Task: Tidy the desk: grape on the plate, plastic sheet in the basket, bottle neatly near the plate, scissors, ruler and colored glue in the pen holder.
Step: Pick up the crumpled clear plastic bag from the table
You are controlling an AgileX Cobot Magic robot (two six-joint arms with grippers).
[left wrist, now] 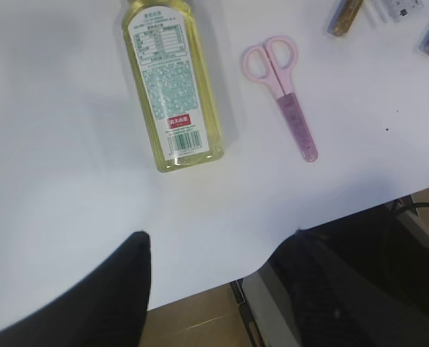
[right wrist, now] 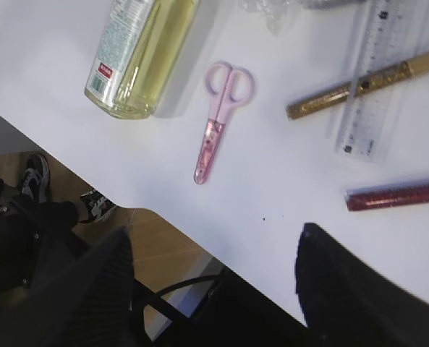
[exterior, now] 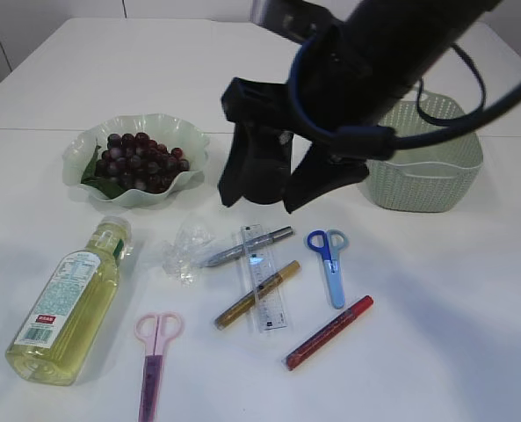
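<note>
Pink scissors (right wrist: 219, 119) lie apart, seemingly ahead of right hand (right wrist: 214, 249).

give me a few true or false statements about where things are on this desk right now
1. The grapes are on the plate. True.
2. The bottle stands upright. False: it lies on its side.
3. The pink scissors are in the basket. False: they lie on the table.
4. The clear ruler lies across the gold glue pen. True.
5. The blue scissors are held by an arm. False: they lie free on the table.
</note>
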